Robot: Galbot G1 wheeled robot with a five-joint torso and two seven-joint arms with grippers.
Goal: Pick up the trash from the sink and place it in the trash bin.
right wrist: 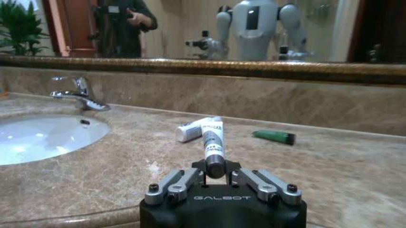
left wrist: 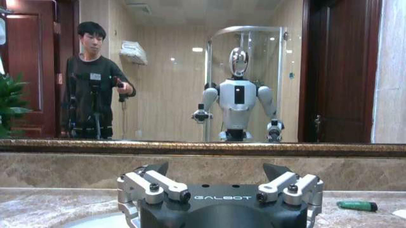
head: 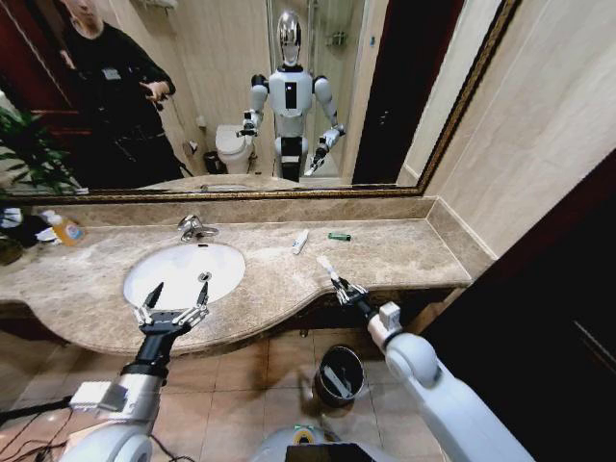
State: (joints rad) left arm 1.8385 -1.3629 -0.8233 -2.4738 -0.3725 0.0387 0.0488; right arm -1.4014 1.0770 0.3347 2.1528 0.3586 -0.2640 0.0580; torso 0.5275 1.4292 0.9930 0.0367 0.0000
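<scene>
Beige marble bench [head: 385, 255]: right hand [head: 337, 281] clenched on a white tube [right wrist: 212, 142] at its front edge; keep it pinched, swing down over the trash bin [head: 340, 374]. Left hand [head: 171, 309] released by the sink [head: 183, 272].

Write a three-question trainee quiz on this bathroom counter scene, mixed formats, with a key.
1. True or false: the right pincer is shut on a white tube.
2. The green piece lies: A) in the sink, B) on the counter, C) in the trash bin.
3. Fill in: the left pincer, open, is at the front rim of the ____.

Key: 1 true; 2 B; 3 sink.
</scene>
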